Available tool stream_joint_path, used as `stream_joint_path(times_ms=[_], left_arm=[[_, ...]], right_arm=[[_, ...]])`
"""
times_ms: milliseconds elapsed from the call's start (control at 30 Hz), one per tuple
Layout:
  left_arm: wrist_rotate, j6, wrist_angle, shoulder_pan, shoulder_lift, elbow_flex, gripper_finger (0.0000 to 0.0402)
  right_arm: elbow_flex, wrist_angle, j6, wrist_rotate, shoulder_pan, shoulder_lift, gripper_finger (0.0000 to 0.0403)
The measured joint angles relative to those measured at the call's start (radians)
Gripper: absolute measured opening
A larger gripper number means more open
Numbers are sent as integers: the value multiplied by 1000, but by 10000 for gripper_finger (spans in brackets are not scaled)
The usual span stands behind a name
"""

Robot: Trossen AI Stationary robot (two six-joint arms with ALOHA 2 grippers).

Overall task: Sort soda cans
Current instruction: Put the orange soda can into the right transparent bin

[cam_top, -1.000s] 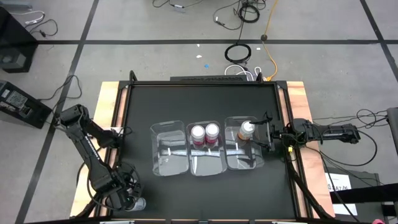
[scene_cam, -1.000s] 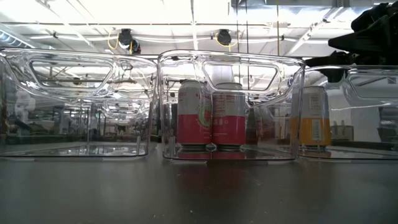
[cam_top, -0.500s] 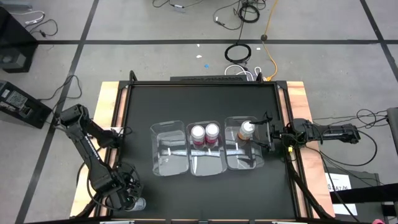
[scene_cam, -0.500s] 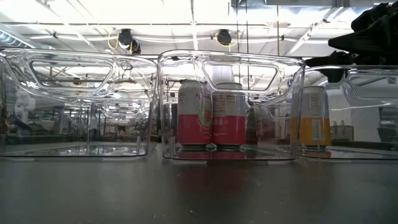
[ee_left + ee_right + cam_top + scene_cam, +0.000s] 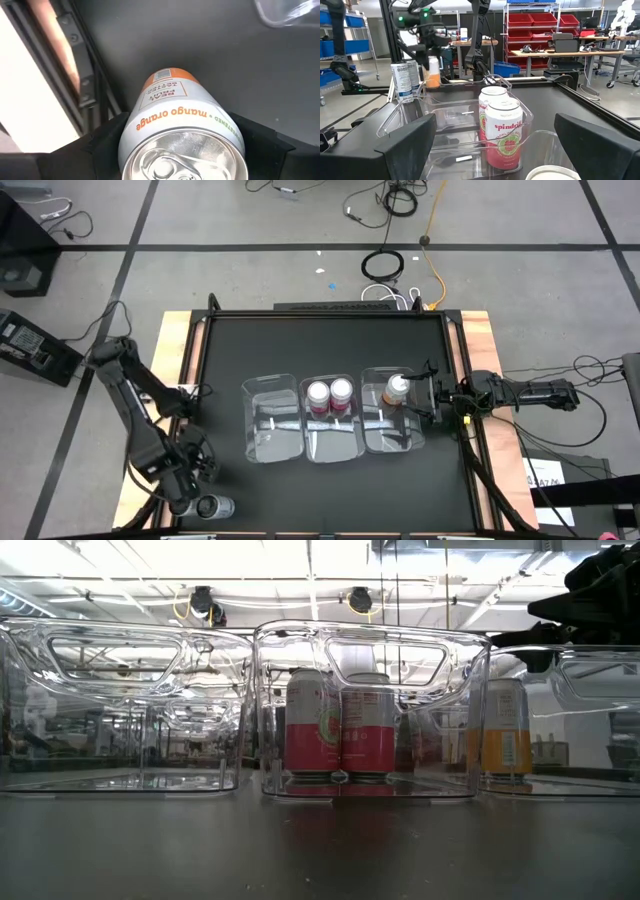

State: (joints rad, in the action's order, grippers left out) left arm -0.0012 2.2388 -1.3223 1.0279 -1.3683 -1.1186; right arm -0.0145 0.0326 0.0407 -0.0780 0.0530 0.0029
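My left gripper (image 5: 184, 492) is at the table's near left corner, shut on an orange-and-white can (image 5: 182, 120). The gripper hides that can in the high view; it shows far off in the right wrist view (image 5: 434, 71). A silver-grey can (image 5: 212, 507) stands on its base right of the gripper. Two red-pink cans (image 5: 329, 392) stand in the middle clear bin (image 5: 332, 442). Another orange can (image 5: 398, 389) stands in the right bin (image 5: 392, 438). My right gripper (image 5: 432, 402) is open and empty beside that bin's right wall. The other silver-grey can shows in the right wrist view. My left gripper pinches the orange can between its two fingers (image 5: 107, 142), one on each side of the can's wall near its top rim (image 5: 134, 131). The fingers come from above, pointing down. The can is upright, lid up, and seems just clear of the table.
The left clear bin (image 5: 271, 420) holds no can. The three bins stand side by side at the table's middle. A raised rail (image 5: 82, 85) runs along the table's left edge close to my left gripper.
My left gripper has moved a little toward the table's left edge, off the silver-grey can, whose whole lid now shows in the high view. My right gripper and the cans in the bins have kept still.
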Motion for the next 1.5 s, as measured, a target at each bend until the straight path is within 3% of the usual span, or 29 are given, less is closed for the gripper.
stream_joint_path(times_ms=[400, 600, 767, 1133, 1333, 1500], left_arm=[[-11, -46, -260, -1, 224, -108, 305], [-136, -136, -254, -32, 302, -153, 305], [-207, -283, -252, -127, 313, -179, 305], [-253, -737, -223, -426, 214, -380, 305], [-260, -1044, -169, -629, 81, -533, 305], [-194, -1308, -35, -803, -64, -656, 305]], right_arm=[[0, 0, 0, 0, 0, 0, 398], [0, 0, 0, 0, 0, 0, 398], [0, 0, 0, 0, 0, 0, 398], [0, 0, 0, 0, 0, 0, 398], [0, 0, 0, 0, 0, 0, 398], [0, 0, 0, 0, 0, 0, 398]])
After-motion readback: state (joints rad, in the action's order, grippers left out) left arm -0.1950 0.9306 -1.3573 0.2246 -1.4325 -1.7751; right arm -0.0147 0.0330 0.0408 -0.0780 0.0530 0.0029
